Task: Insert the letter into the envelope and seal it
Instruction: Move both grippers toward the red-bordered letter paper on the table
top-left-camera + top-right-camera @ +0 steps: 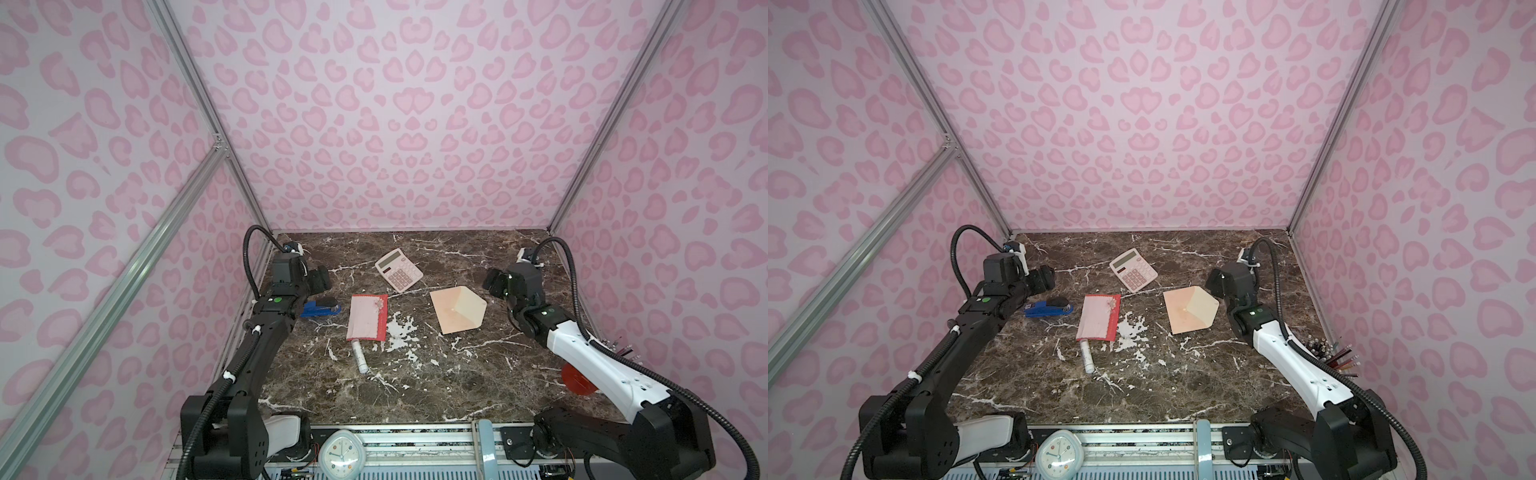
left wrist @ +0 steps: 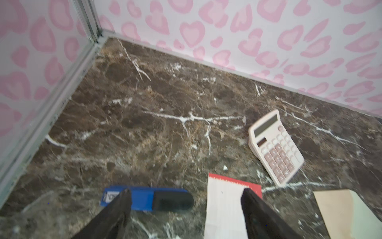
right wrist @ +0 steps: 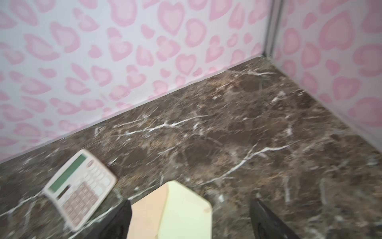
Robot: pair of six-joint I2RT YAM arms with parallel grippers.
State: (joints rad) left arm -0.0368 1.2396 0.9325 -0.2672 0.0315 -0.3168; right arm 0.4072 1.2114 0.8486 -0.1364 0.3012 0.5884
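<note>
Letter [image 1: 366,318] is seen lying flat on the dark brown marble-patterned table [image 1: 457,374], left of centre. It is a thin rectangular sheet with a pale pinkish patterned face and a red toothed strip along its right and far edges. The envelope [image 1: 455,309] is laid flat to the right of it, well apart. Its smooth peach-beige body is crossed by diagonal seams, and its paler cream flap is spread out to a blunt point on the right. A slanted, pink-keyed calculator [image 1: 399,270] is placed behind the gap between the two papers. A blue and black stapler [image 1: 320,309] is found just left of the sheet, and a slim white tube [image 1: 359,357] just beside its near edge.

The left gripper [image 2: 186,192] is held above the stapler and the sheet's far end, its black jaws spread wide with nothing gripped between them. The right gripper [image 3: 190,202] is held above the flap's tip, its jaws likewise wide apart and empty. Neither paper is touched.
</note>
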